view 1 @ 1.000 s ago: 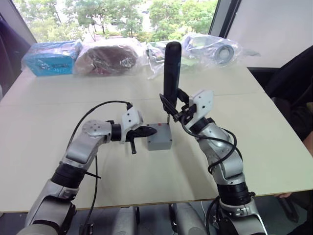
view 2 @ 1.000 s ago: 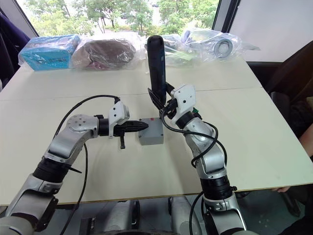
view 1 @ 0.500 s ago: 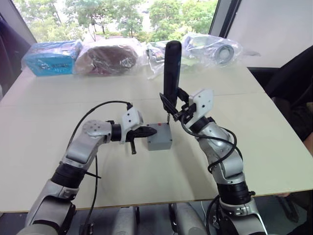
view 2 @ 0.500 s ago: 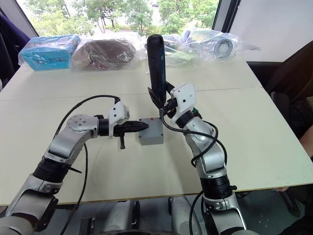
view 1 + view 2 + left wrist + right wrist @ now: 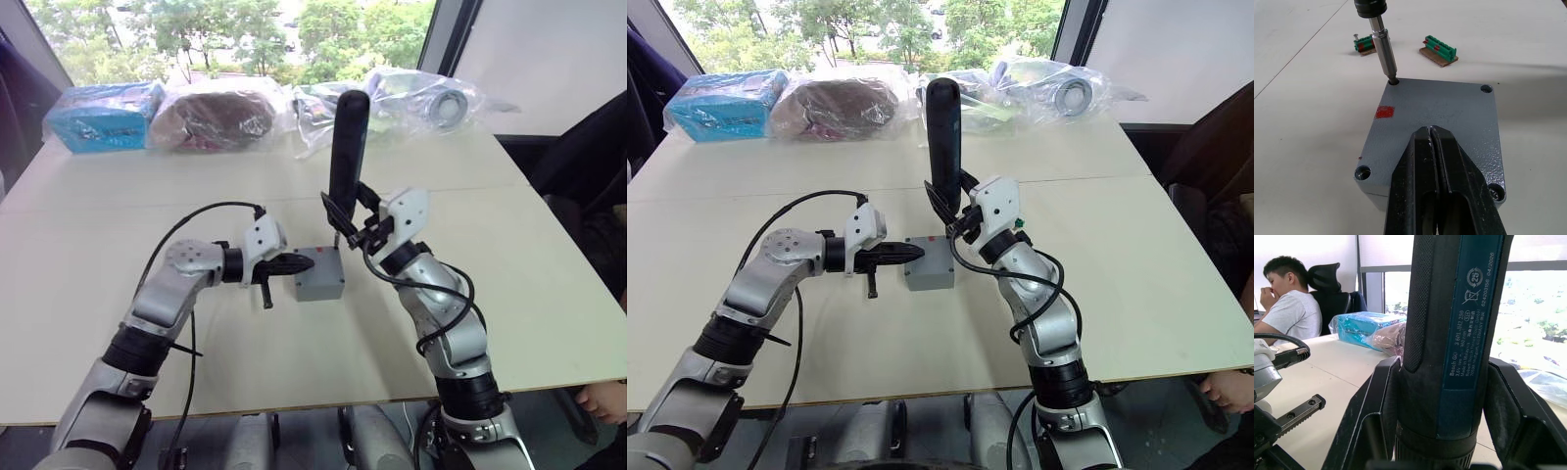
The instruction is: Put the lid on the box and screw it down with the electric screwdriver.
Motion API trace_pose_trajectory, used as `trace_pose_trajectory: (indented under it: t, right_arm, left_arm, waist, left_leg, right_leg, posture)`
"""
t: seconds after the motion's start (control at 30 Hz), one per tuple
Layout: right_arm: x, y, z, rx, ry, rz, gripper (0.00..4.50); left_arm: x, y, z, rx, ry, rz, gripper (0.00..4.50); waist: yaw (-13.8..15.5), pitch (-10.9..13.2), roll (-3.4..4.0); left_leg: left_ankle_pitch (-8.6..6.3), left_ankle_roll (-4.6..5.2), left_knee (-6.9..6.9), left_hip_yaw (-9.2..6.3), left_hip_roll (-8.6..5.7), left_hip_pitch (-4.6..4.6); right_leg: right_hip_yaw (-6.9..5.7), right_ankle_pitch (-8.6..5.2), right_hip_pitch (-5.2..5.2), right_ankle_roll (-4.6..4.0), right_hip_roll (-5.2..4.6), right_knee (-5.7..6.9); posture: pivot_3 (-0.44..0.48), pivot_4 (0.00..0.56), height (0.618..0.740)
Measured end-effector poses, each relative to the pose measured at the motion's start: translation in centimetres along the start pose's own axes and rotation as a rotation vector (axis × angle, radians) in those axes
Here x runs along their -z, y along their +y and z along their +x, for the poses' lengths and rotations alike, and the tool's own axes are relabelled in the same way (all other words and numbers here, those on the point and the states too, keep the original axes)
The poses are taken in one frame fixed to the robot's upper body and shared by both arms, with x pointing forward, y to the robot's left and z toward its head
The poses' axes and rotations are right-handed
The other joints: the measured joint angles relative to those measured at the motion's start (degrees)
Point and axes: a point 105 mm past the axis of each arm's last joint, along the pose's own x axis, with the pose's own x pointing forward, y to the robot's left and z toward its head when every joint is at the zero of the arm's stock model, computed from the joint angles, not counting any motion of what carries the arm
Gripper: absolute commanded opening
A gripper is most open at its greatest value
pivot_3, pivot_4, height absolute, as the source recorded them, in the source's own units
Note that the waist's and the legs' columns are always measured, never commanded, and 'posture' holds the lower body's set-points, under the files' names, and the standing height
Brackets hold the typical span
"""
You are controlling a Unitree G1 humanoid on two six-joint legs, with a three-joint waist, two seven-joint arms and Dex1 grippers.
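With the lid (image 5: 1442, 110) seated on the box (image 5: 319, 286), the right gripper (image 5: 355, 227) is grasping the electric screwdriver (image 5: 345, 157) upright, driving the box's 1 o'clock corner screw, while the clenched left gripper (image 5: 1436, 161) is pressing the lid; the next corner wants realignment.

Daylight enters through the window (image 5: 235, 39) behind the far edge of the surface (image 5: 88, 294); the foliage outside is bright but still green in the head views. The pale surface is evenly and brightly lit, with only soft, faint shadows beside the box (image 5: 319, 276). The plastic bags (image 5: 1048, 93) along the far edge carry small specular glints. In the left wrist view the lid (image 5: 1449, 117) is sharp, while the near fingers (image 5: 1420, 196) are slightly soft. In the right wrist view the electric screwdriver (image 5: 1449, 333) is backlit against a blown-out window.
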Motion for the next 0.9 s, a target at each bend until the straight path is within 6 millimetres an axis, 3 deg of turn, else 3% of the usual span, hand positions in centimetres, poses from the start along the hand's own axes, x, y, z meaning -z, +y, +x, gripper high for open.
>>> trace_pose_trajectory:
  t: [0.63, 0.8, 0.9]
  right_arm:
    - [1.4, 1.1, -0.8, -0.050, 0.158, -0.024, 1.85]
    - [1.7, 1.4, -0.9, -0.055, 0.201, -0.018, 1.85]
    - [2.1, 1.4, -1.0, -0.052, 0.237, -0.002, 1.85]
  left_arm:
    - [1.0, -0.4, 0.2, 0.018, 0.041, -0.004, 0.00]
    - [1.5, -0.4, 0.2, 0.017, 0.051, -0.006, 0.00]
    - [1.9, -0.6, 0.3, 0.023, 0.063, -0.015, 0.00]
  waist:
    - [-0.1, -1.7, -0.42]
    - [-0.1, -2.1, -0.57]
    - [-0.3, -2.6, -0.55]
  left_leg:
    - [-0.01, 0.00, -0.16, 0.00, 0.03, 0.36]
    - [-0.02, -0.01, -0.44, 0.04, 0.04, 0.90]
    - [-0.03, -0.03, -1.08, -0.03, 0.12, 1.53]
  right_leg:
    - [0.01, -0.26, 0.29, 0.05, 0.01, -0.09]
    - [0.05, -0.31, 0.68, 0.01, -0.01, -0.21]
    - [0.05, -0.32, 1.29, 0.00, 0.01, -0.93]
  posture:
    - [0.000, 0.150, 0.740]
    - [0.000, 0.150, 0.740]
    - [0.000, 0.150, 0.740]
